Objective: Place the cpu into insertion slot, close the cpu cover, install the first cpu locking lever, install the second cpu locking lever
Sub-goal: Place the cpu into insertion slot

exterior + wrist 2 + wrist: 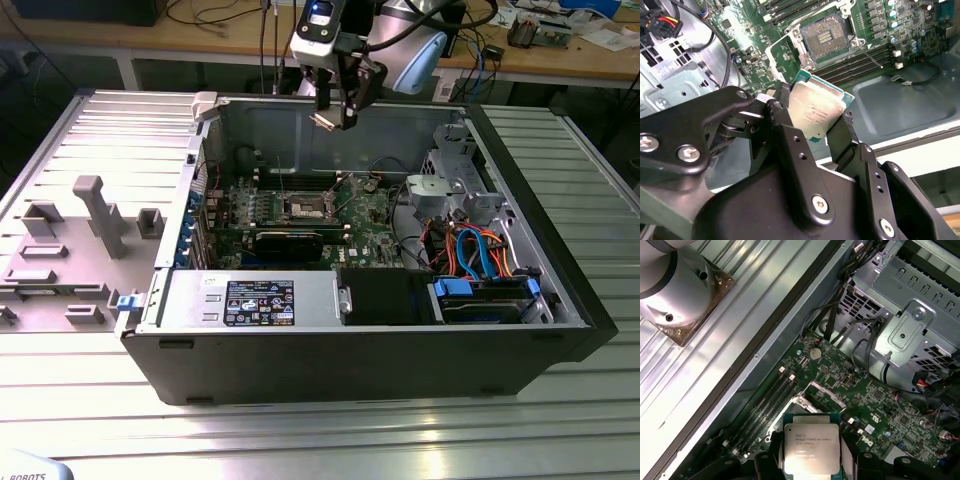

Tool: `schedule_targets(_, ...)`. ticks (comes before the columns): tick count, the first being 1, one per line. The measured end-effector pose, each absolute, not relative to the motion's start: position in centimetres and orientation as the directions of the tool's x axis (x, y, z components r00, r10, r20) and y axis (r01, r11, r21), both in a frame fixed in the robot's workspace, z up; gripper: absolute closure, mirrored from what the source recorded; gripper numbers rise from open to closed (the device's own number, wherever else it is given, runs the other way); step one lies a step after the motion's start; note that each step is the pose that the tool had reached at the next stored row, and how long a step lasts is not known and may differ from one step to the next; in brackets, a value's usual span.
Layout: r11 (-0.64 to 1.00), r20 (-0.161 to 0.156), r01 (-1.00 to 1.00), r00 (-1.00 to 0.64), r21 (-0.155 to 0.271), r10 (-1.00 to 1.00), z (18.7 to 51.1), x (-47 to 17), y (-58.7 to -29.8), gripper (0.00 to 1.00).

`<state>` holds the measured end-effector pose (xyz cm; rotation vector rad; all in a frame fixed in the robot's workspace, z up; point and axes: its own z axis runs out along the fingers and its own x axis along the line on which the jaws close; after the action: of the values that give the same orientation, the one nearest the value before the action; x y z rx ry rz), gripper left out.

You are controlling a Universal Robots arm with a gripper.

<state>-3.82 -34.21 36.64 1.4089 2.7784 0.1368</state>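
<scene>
Gripper (336, 108): clamping the cpu (816, 107) by opposite edges between its black fingers (781, 120)
Cpu: hanging above the computer case (300, 372), well apart from the insertion slot (303, 208)
Insertion slot: sitting uncovered on the green motherboard (372, 226)

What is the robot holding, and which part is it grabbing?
The end effector holds the cpu, pinched by two opposite edges between its fingers, silver top showing, above the open computer case.

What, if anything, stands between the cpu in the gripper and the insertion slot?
Nothing visible. The gripper holds the cpu in the air over the open case, and in the second wrist view the insertion slot lies uncovered, dark centre exposed, no cable or part crossing it.
</scene>
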Motion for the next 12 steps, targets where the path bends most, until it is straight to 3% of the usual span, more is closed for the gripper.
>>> schedule_targets(12, 0.456, 0.019, 0.886, -0.459, 0.089, 0.888, 36.62, -3.82, -34.21, 0.46)
